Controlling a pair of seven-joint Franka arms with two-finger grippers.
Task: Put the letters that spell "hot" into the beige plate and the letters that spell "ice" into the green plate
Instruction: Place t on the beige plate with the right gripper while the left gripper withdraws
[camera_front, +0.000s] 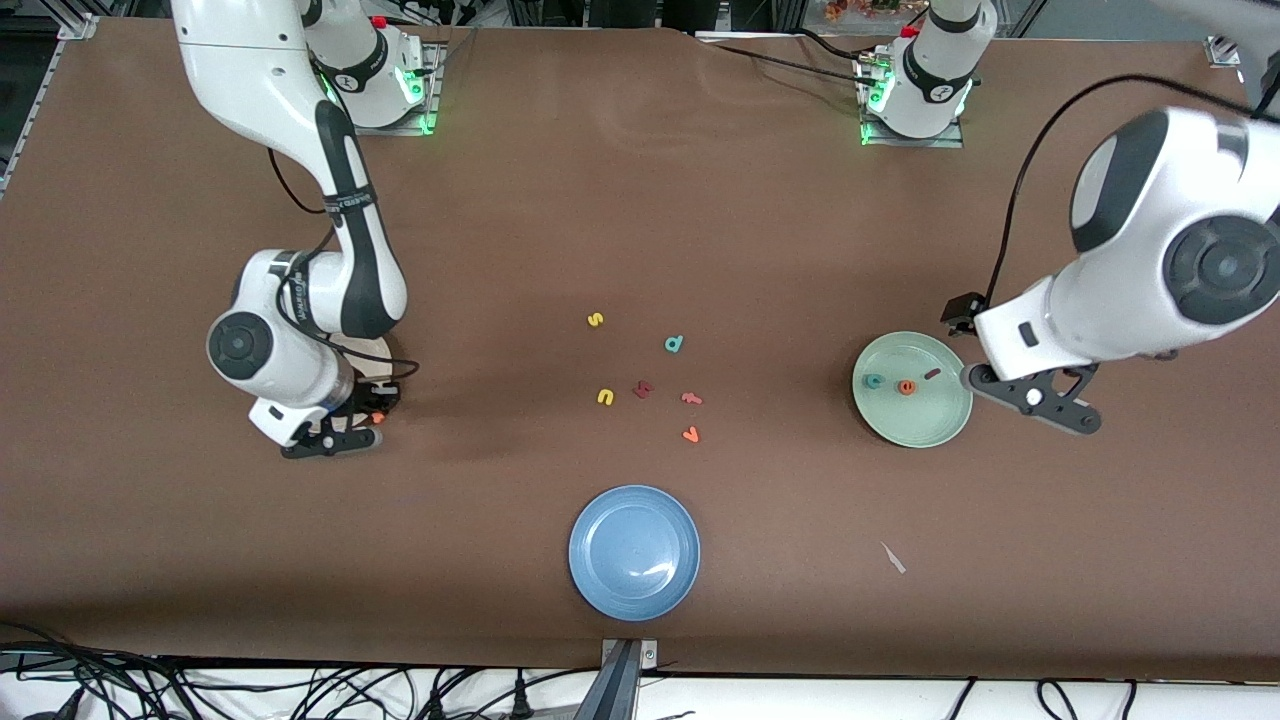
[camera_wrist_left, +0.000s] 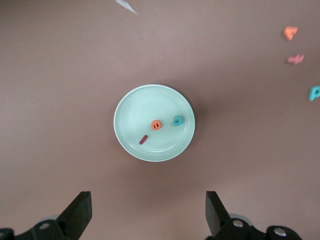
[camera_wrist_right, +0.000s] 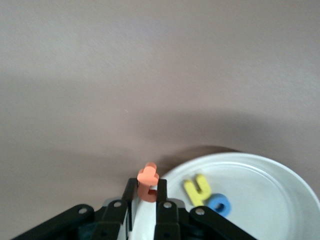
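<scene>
Right wrist view: orange t (camera_wrist_right: 147, 182) upright, pinched in right hand (camera_wrist_right: 148, 200) over beige plate (camera_wrist_right: 280, 210); left hand (camera_wrist_left: 148, 212) open.

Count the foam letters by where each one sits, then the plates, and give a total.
In the green plate: 3 letters
In the beige plate: 2 letters
In the shut right pincer: 1 letter, the orange t
Loose on the table: 6 letters
Plates, with the blue plate: 3
Total: 15

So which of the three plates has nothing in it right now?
The blue plate, nearest the front camera, is bare. The green plate holds three small letters, and the beige plate by the right gripper already has a yellow and a blue letter.
</scene>
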